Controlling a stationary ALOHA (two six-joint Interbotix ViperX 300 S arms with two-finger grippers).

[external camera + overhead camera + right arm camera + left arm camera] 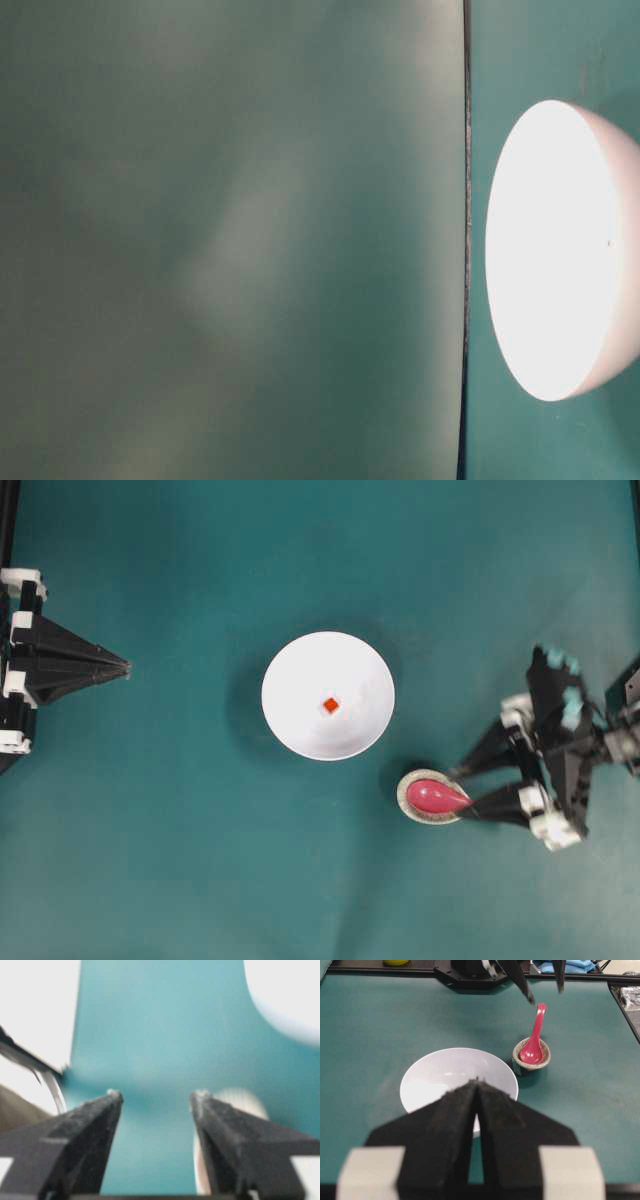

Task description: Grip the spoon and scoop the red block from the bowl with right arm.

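On the teal worktop (200, 860) the bowl (300, 670) sits at centre with the red block (331, 706) in its middle. At about four o'clock from the bowl, just beside it, the spoon (436, 797) lies scoop-down in a small speckled rest (408, 798), handle slanting up toward three o'clock. The right tool (458, 795) has its jaws wide apart, above the handle without gripping it. At nine o'clock, well apart, the left tool (128, 667) has its jaws together.

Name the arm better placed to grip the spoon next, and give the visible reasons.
Right. The right gripper stands open beside the spoon in its small speckled dish. The left gripper sits shut, beyond the bowl.
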